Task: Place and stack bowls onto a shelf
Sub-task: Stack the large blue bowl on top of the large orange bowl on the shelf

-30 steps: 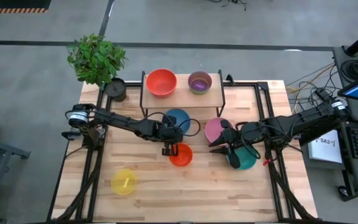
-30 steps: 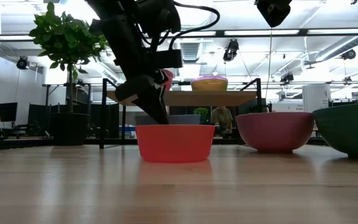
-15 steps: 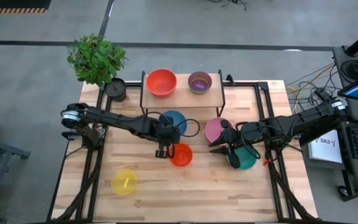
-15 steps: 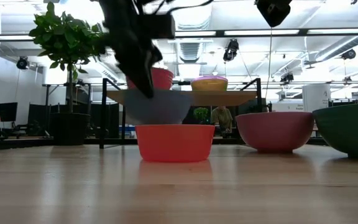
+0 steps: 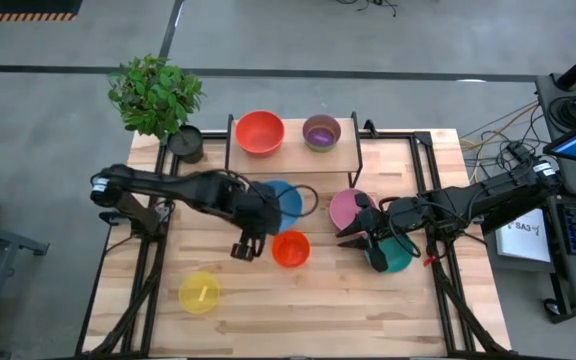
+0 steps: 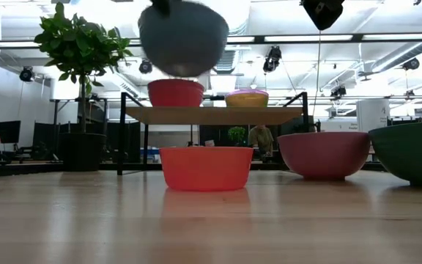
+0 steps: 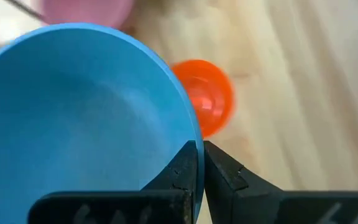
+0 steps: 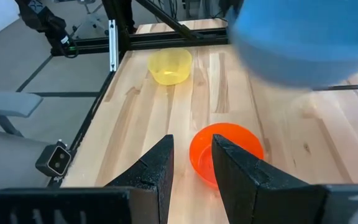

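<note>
My left gripper is shut on the blue bowl, which shows high in the low view, above the shelf. The shelf carries the red bowl and the purple bowl. On the table rest the orange bowl, the yellow bowl, the pink bowl and the teal bowl. My right gripper hovers open between the pink and teal bowls, touching nothing. My left gripper pinches the blue bowl's rim, one finger inside the bowl and one outside. The fingers come at the rim from the bowl's left side. The bowl is lifted clear of the table with its opening facing up.
A dark plant pot with a leafy plant stands at the table's far left corner beside the shelf. Bare tabletop lies along the near edge between the yellow bowl and the teal bowl.
My left gripper has risen with the blue bowl, lifting it from the table behind the orange bowl to above the shelf's height. In the high view the gripper has also drawn a little toward the table's left. The right arm has kept still.
</note>
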`<control>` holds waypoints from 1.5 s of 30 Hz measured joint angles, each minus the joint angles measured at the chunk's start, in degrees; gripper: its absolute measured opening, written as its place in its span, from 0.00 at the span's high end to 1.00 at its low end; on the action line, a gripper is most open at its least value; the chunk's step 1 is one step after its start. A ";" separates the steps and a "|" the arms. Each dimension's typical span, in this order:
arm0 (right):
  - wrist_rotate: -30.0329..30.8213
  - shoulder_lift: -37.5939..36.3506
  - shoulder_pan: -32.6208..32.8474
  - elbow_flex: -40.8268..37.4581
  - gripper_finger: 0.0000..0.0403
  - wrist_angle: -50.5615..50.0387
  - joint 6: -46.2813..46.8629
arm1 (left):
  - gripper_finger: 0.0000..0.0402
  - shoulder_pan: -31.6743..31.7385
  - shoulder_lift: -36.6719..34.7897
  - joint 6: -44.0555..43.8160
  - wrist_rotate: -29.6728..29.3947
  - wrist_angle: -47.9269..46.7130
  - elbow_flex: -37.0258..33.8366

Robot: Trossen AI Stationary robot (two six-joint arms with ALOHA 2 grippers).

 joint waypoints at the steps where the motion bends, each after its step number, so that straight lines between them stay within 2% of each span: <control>1: 0.00 0.00 0.00 0.00 0.76 0.03 -0.01 | 1.00 0.07 -0.07 0.61 -1.80 -1.11 1.79; 6: 0.00 0.00 0.00 0.00 0.76 0.02 -0.42 | 1.00 2.26 -0.07 5.10 -9.88 -6.75 10.62; 11: 0.01 0.00 0.00 0.00 0.76 0.04 -0.72 | 1.00 8.37 -0.07 8.34 -10.41 -8.82 17.92; 15: 0.01 0.00 0.00 0.00 0.76 0.15 -0.82 | 1.00 15.54 0.15 10.30 -8.20 -9.83 20.22; 20: 0.00 0.00 0.00 0.00 0.76 0.22 -0.86 | 1.00 25.60 0.24 10.88 -0.74 -9.79 18.22; 26: 0.02 0.00 0.00 0.00 0.76 0.22 -1.07 | 1.00 33.31 0.32 10.75 2.05 -5.49 11.36; 34: 0.02 0.00 0.00 0.00 0.76 0.22 -1.09 | 1.00 35.12 0.33 10.84 3.15 -0.78 3.59; 39: 0.02 0.00 0.00 0.00 0.76 0.22 -1.08 | 1.00 35.10 0.37 10.84 2.77 0.49 2.76; 45: 0.02 0.00 0.00 0.00 0.76 0.28 -0.90 | 0.94 35.09 0.39 11.32 2.65 0.73 2.76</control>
